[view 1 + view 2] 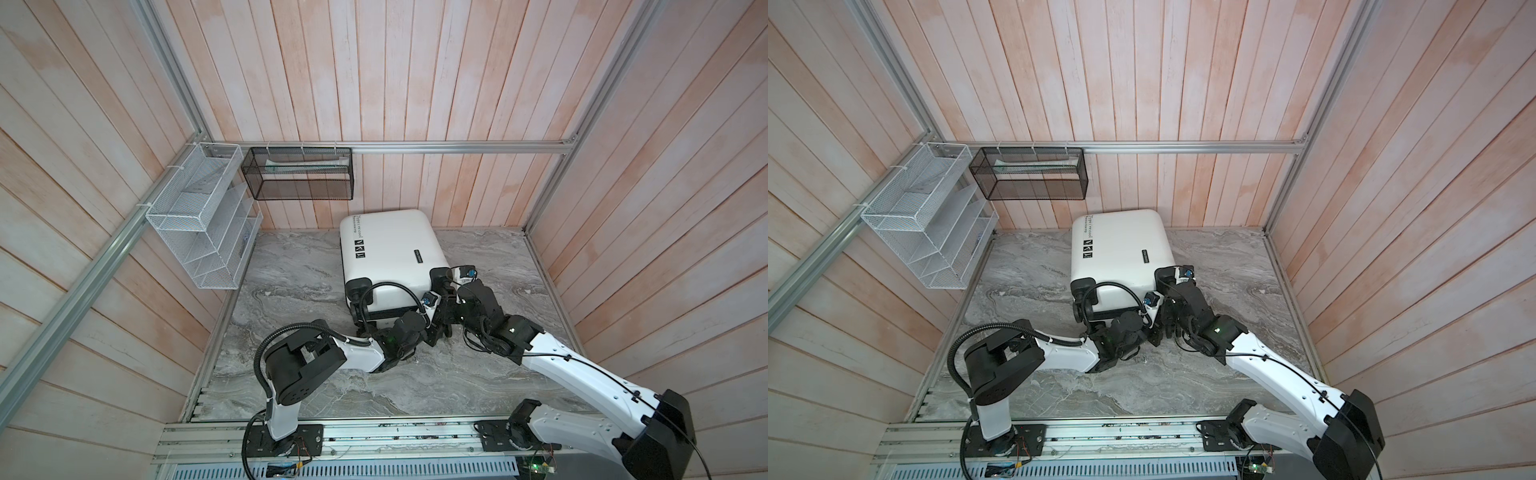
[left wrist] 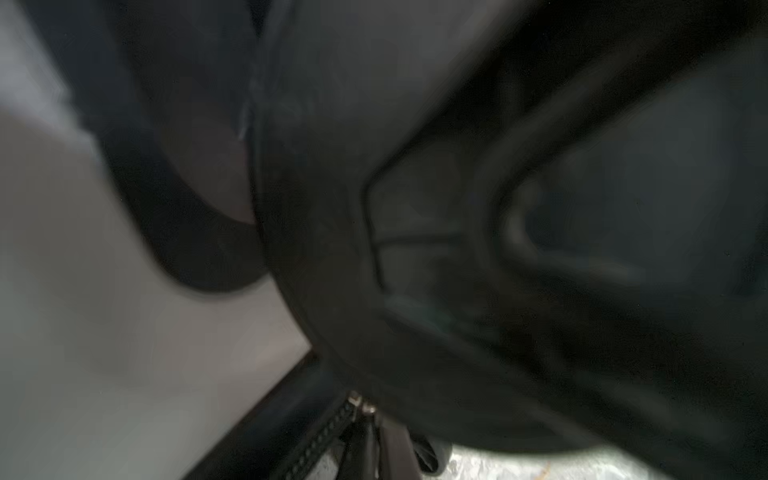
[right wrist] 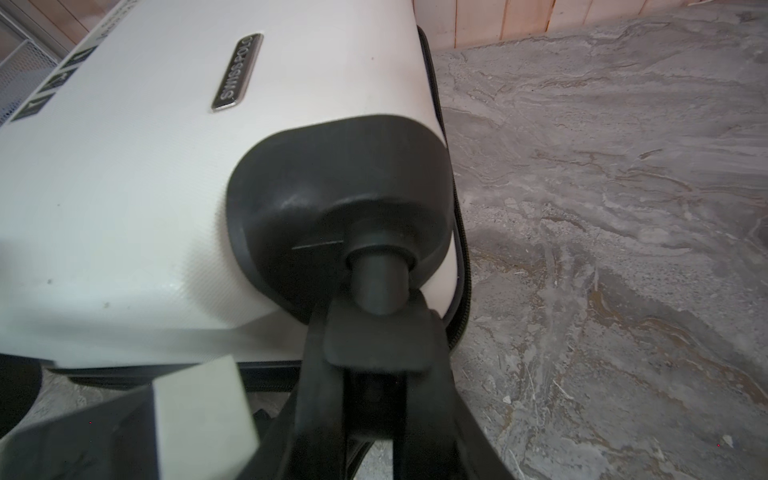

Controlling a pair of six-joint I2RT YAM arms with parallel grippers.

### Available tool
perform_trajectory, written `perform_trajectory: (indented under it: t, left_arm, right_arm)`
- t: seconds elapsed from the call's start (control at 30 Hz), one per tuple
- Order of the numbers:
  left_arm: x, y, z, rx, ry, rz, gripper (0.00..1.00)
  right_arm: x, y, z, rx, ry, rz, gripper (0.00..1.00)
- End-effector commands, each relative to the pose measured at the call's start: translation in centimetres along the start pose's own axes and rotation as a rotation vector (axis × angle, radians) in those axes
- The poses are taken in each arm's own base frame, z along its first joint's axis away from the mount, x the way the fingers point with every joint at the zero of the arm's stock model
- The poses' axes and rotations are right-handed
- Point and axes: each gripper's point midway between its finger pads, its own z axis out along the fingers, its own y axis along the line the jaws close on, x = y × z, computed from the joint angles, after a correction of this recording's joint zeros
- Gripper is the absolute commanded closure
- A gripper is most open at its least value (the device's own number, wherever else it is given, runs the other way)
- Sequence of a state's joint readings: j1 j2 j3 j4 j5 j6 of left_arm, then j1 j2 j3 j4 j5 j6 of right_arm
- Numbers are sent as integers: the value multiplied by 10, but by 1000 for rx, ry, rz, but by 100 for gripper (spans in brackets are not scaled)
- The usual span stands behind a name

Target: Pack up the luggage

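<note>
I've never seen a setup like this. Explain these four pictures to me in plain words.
Two white-and-black robot arms are mounted at the near edge of a marble-patterned table. Each ends in a two-finger gripper. The two wide pictures come from one overhead camera pair, and the two close-ups come from cameras on the arms' wrists. On the table lies the luggage, a white suitcase with its wheels toward the arms. The right gripper is closed around a black corner wheel. The left gripper is shut at the same end. Its blurred close-up shows a zipper but not what it grips. A white wire rack and a black mesh basket hang on the walls.
</note>
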State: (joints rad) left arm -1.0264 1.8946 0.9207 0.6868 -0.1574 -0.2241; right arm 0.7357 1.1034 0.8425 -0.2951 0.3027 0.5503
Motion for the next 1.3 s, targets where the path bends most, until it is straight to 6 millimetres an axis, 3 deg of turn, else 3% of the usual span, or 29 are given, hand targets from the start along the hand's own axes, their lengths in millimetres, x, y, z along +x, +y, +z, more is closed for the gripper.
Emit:
perform_trajectory:
  t: [0.0, 0.23, 0.27, 0.37, 0.5, 0.63, 0.73, 0.9, 1.1, 1.27]
  left_arm:
    - [-38, -77, 0, 279, -100, 92, 100]
    - [-42, -63, 1, 203, -121, 72, 100]
    - [-43, -60, -2, 195, -133, 64, 100]
    - [-41, -51, -8, 172, -139, 52, 100]
    - [-38, -44, -16, 154, -138, 51, 100]
    - [-35, -39, -24, 145, -133, 52, 100]
    - [-35, -36, -31, 135, -136, 48, 100]
    - [-34, -31, -40, 126, -138, 47, 100]
    - [-34, -27, -48, 120, -139, 48, 100]
    - [-29, -27, -56, 127, -126, 52, 100]
  right_arm:
    - [-18, 62, -12, -255, -35, -8, 100]
    - [-20, 56, -11, -242, -25, 12, 97]
    - [-23, 53, -12, -242, -26, 23, 79]
    - [-38, 38, -19, -254, -47, 64, 46]
    - [-60, 14, -32, -239, -95, 100, 31]
    - [-77, -29, -41, -191, -150, 190, 30]
    - [-73, -63, -35, -162, -157, 273, 31]
    - [-35, -104, -5, -108, -98, 391, 37]
    - [26, -115, 34, -105, 31, 447, 50]
    - [53, -91, 56, -192, 106, 444, 57]
